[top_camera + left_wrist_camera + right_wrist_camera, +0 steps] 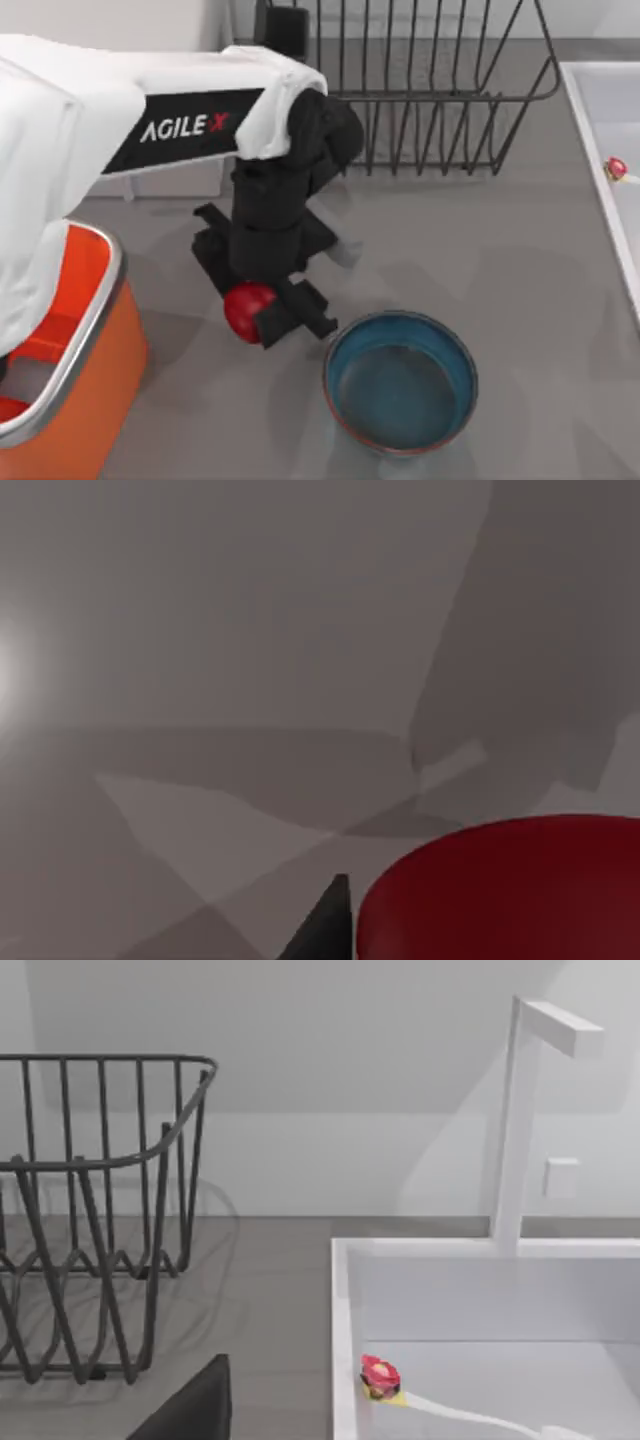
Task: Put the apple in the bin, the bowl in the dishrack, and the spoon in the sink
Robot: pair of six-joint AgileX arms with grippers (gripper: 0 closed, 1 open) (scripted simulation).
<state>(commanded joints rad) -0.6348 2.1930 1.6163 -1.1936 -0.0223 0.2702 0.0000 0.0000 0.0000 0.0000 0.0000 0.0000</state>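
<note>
My left gripper [262, 316] is shut on the red apple [240, 308], between the orange bin [95, 300] and the blue-teal bowl [400, 382]. In the left wrist view the apple [500, 892] bulges beside a dark fingertip [325, 925], with grey tabletop beyond. The bowl stands upright and empty, just right of the gripper. The dark wire dishrack [430, 95] is at the back. The tiny red-ended spoon [616, 168] lies inside the pale sink [585, 110] at the right. A dark part of my right gripper [190, 1410] faces the dishrack [100, 1220], sink [345, 1340] and spoon [379, 1375].
A white tap post [510, 1130] rises at the sink's back rim. The left arm's white body [120, 110] spans the top view's left side, over part of the bin. Bare grey table lies between the bowl and the sink.
</note>
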